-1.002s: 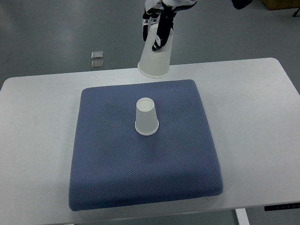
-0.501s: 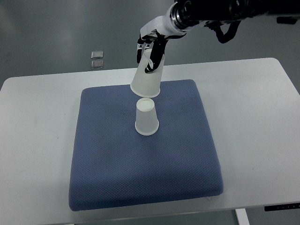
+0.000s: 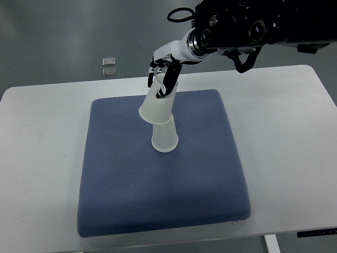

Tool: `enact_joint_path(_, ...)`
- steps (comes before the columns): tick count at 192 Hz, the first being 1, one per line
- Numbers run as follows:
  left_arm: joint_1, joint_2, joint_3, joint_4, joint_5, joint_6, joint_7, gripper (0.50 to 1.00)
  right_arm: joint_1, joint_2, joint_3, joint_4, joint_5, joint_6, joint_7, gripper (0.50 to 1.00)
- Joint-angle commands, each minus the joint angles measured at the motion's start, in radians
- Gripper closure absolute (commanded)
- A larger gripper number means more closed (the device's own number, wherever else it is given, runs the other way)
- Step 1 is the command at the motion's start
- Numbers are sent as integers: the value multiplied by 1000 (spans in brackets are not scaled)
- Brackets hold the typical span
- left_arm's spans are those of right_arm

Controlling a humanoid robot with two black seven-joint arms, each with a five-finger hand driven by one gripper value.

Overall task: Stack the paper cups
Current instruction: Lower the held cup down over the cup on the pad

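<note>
Held paper cup (image 3: 156,104): inverted, tilted, its mouth over the top of the standing paper cup (image 3: 165,136) at the middle of the blue pad (image 3: 126,195). Likely light, thin-walled, easily crushed; best held gently near the closed base. Right hand (image 3: 163,74) is clamped there. Earlier the cup hung just above; now lowered, overlapping.

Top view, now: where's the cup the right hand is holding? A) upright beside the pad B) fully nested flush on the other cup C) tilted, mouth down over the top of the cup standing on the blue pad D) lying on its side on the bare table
C: the right hand holds the held cup tilted, with its open mouth over the top of the standing cup on the blue pad, not yet seated straight.
</note>
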Motion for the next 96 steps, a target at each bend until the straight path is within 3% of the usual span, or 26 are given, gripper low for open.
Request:
enact_joint_path(1, 0, 0, 0, 1, 0, 0, 0, 500, -8, 0, 0, 1, -1, -3, 1, 857)
enact_joint_path(96, 0, 0, 0, 1, 0, 0, 0, 500, -13, 0, -1, 5, -45, 12, 0, 854)
